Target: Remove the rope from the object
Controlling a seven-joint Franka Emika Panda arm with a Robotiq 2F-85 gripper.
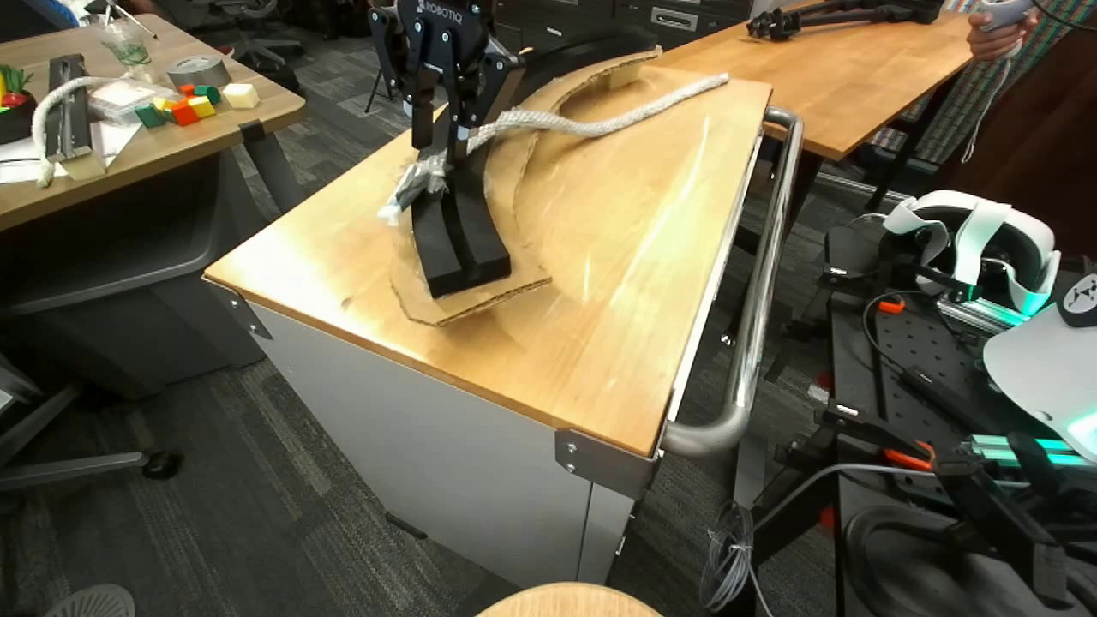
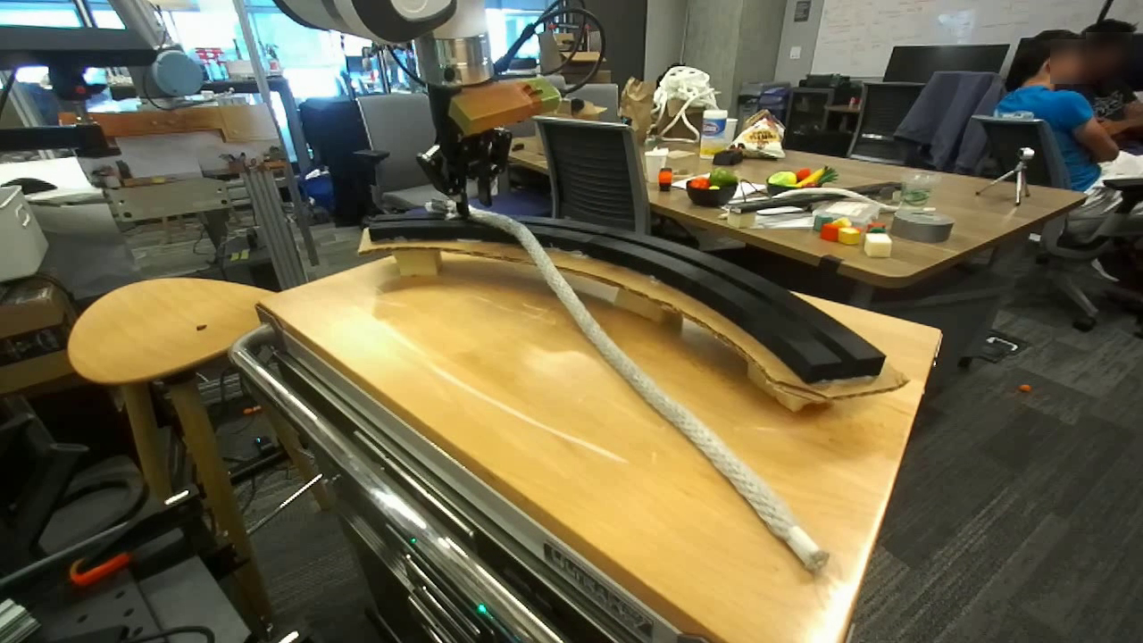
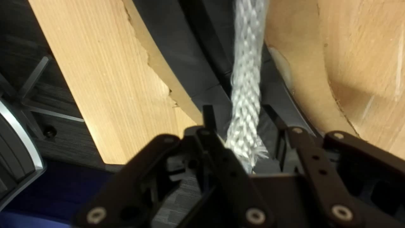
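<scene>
The pale grey-white rope lies across the black arc near one end, with its frayed, taped end sticking out past the arc's outer side. The rest of the rope runs off the arc onto the wooden tabletop, its far end near a corner. The arc sits on a thin light-brown board. My gripper points down at the arc; it also shows in an exterior view. In the wrist view, its fingers stand apart on either side of the rope, with gaps beside it.
The tabletop belongs to a cart with a metal handle bar along one side. A round stool stands near it. Another table holds colored blocks, bowls and a second pale cord. A chair stands behind the arc.
</scene>
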